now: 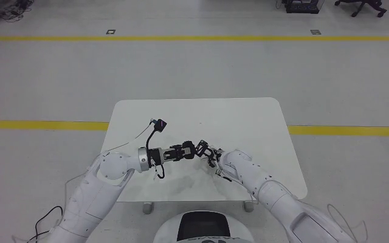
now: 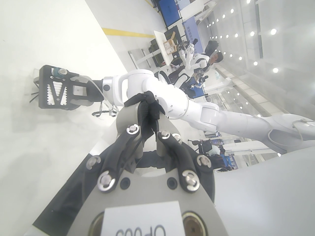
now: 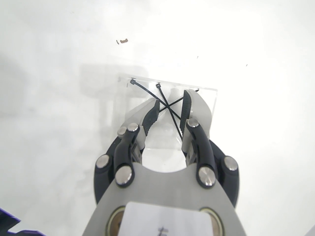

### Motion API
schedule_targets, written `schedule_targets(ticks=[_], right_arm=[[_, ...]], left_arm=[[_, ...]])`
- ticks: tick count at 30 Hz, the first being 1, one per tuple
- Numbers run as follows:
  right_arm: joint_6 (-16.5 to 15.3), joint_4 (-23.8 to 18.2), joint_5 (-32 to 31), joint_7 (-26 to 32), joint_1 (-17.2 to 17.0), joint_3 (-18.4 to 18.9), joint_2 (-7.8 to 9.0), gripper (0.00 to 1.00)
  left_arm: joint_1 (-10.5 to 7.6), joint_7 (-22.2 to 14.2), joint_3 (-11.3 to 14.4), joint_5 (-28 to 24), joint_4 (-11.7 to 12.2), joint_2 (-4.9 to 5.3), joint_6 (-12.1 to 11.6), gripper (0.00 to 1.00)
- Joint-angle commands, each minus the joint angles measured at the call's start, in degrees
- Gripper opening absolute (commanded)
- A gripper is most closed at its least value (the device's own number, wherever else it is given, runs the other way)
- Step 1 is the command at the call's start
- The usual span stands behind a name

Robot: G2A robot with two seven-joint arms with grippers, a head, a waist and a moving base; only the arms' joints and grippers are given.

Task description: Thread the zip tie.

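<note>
Honestly, not much of the job looks done from where I stand. Both arms meet over the middle of the white table (image 1: 255,121). The right gripper (image 3: 171,98) hangs with its fingers partly open over a small clear box (image 3: 204,89). The black zip ties (image 3: 168,106) lie inside that box, three as far as I can count, crossing one another in the gap between the two fingers. Two of their square heads (image 3: 132,81) sit against the box's far rim. One strap runs close along the ribbed pad (image 3: 186,106) on one side; whether it touches I cannot tell. Nothing is pinched, and the ties rest loose.

The left gripper (image 2: 147,108) is just beside the right one, pointing at it, with its black pads pressed together. I can make out no strap between them, so I take it to be closed on nothing, though a thin black tie there would be hard to spot.

My reading is that no tie is picked up, no tail is through a head, and no loop is made. Nearly everything is left to do. One tie has to be gripped out of the crossed bunch and given a second hold, then its tail lined up with the head's slot and pushed through.
</note>
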Motion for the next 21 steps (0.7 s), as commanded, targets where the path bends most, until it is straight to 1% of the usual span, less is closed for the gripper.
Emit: schedule_targets(ticks=[1,3,4,8,11,19,21], right_arm=[[-0.2,0.3,0.2,0.1,0.1,0.0,-0.07,0.22],[-0.1,0.5,0.3,0.4,0.3,0.0,-0.17,0.09],[0.0,0.5,0.3,0.6,0.3,0.0,-0.22,0.0],[0.3,-0.3,0.3,1.7,0.3,0.0,-0.33,0.0],[0.6,-1.7,-0.1,2.9,0.0,0.1,-0.27,0.0],[0.5,-6.2,-1.2,6.3,-1.6,1.2,0.38,0.0],[0.4,-7.9,-1.3,7.5,-2.2,1.7,0.63,0.0]], left_arm=[[0.0,0.0,0.0,0.0,0.0,0.0,0.0,0.0],[0.0,0.0,0.0,0.0,0.0,0.0,0.0,0.0],[0.0,0.0,0.0,0.0,0.0,0.0,0.0,0.0],[0.0,0.0,0.0,0.0,0.0,0.0,0.0,0.0],[0.0,0.0,0.0,0.0,0.0,0.0,0.0,0.0],[0.0,0.0,0.0,0.0,0.0,0.0,0.0,0.0],[0.0,0.0,0.0,0.0,0.0,0.0,0.0,0.0]])
